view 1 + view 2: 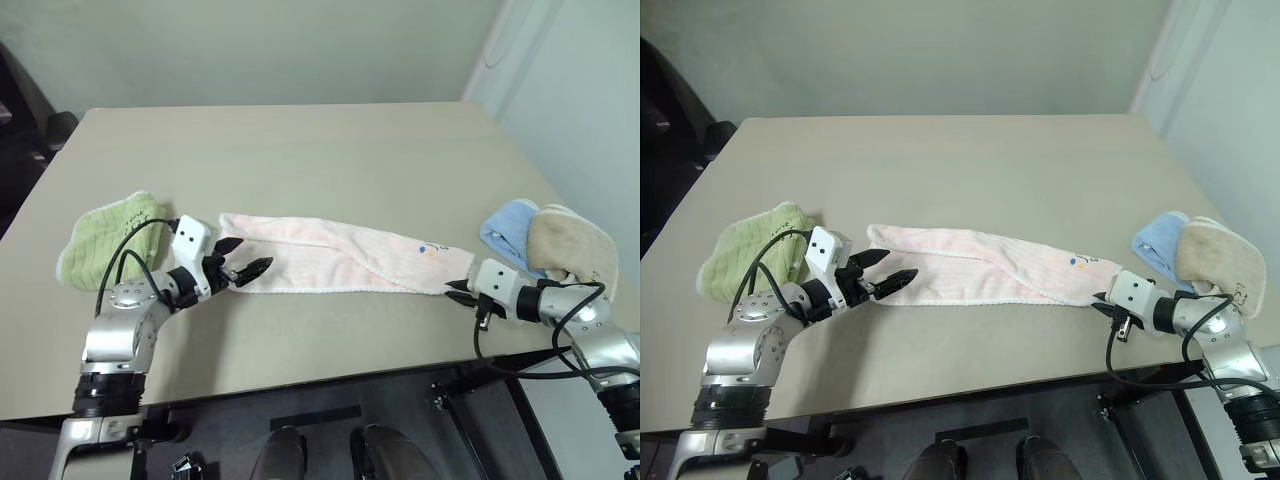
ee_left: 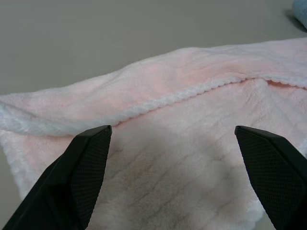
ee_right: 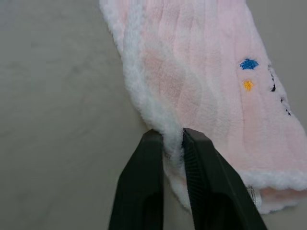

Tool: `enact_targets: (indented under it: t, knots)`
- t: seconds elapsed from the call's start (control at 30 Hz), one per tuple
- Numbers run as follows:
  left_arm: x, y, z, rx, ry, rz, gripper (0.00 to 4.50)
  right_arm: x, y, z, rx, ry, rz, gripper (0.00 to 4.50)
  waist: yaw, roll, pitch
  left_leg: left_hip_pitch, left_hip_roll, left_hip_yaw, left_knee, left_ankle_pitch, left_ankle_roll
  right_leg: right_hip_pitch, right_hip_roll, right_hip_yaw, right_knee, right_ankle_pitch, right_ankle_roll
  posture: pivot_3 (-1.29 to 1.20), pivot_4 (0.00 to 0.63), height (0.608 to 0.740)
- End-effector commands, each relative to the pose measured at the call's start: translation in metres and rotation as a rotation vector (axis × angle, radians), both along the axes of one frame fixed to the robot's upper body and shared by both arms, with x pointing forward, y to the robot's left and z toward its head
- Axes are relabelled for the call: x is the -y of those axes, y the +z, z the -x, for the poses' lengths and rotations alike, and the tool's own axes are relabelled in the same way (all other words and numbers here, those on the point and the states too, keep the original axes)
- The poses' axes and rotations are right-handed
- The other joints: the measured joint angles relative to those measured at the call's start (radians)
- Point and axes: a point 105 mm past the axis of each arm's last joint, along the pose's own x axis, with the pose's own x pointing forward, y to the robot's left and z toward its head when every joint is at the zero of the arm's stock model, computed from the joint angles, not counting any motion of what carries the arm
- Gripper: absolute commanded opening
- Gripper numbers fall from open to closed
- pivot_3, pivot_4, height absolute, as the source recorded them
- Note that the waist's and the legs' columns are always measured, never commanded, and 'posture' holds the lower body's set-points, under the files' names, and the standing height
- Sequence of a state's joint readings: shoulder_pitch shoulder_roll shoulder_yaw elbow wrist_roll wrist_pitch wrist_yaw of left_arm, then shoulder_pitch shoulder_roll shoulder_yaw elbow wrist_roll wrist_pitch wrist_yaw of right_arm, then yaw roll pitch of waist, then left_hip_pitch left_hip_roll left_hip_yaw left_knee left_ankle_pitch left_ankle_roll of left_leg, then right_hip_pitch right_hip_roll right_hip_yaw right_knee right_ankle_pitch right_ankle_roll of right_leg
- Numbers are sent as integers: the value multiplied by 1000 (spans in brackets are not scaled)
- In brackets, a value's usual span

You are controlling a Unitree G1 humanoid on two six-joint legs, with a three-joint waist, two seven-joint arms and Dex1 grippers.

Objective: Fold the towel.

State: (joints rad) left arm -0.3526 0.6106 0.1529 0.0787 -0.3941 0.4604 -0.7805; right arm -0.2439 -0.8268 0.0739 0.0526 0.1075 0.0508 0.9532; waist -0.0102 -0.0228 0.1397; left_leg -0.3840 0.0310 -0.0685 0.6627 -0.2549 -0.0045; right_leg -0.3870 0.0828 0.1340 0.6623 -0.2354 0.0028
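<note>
The pale pink towel lies stretched across the middle of the tan table, its long sides partly folded over and a small printed mark near its right end. My right gripper is shut on the white stitched edge at the towel's right near corner; in the right wrist view the fingers pinch that edge between them. My left gripper is open over the towel's left end, with its fingertips spread wide above the pink cloth.
A light green folded towel sits at the table's left edge behind my left arm. A blue cloth and a beige folded towel lie at the right edge next to my right arm. The table's near edge runs just below both grippers.
</note>
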Motion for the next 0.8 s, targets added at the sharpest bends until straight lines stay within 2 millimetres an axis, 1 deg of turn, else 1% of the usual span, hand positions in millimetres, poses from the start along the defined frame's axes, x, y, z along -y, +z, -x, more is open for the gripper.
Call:
enact_targets:
  t: [0.03, 0.07, 0.17, 0.2, 0.4, 0.57, 0.7, 0.8]
  knots:
    - [3, 10, -1, 43, -16, -4, 4500, -2, 20, 1, 51, 19, -55, 692, 0, 0, 0, 0, 0, 0, 0, 0, 0, 0, 0, 0, 0, 0, 0, 0, 150, 740]
    - [3, 10, -1, 42, -15, -4, 4500, -2, 22, 1, 51, 20, -61, 692, 0, 0, 0, 0, 0, 0, 0, 0, 0, 0, 0, 0, 0, 0, 0, 0, 150, 740]
    - [2, 10, -1, 44, -11, -4, 4500, -3, 26, 1, 48, 23, -78, 78, 0, 0, 0, 0, 0, 0, 0, 0, 0, 0, 0, 0, 0, 0, 0, 0, 150, 740]
    - [2, 10, -1, 45, -10, -4, 4500, -4, 28, 2, 44, 27, -87, 35, 0, 0, 0, 0, 0, 0, 0, 0, 0, 0, 0, 0, 0, 0, 0, 0, 150, 740]
    - [2, 9, -2, 43, -10, -6, 4500, -5, 35, 2, 44, 23, -117, 35, 0, 0, 0, 0, 0, 0, 0, 0, 0, 0, 0, 0, 0, 0, 0, 0, 150, 740]
    - [2, 10, -3, 45, -11, -10, 4500, -6, 48, -4, 79, -6, -165, 35, 0, 0, 0, 0, 0, 0, 0, 0, 0, 0, 0, 0, 0, 0, 0, 0, 150, 740]
    - [2, 11, -4, 52, -11, -8, 4500, -7, 61, -10, 114, -25, -213, 35, 0, 0, 0, 0, 0, 0, 0, 0, 0, 0, 0, 0, 0, 0, 0, 0, 150, 740]
    - [4, 17, -7, 64, -1, 37, 4500, -8, 74, -13, 134, -38, -256, 35, 1, 0, 0, 0, 0, 0, 0, 0, 0, 0, 0, 0, 0, 0, 0, 0, 150, 740]
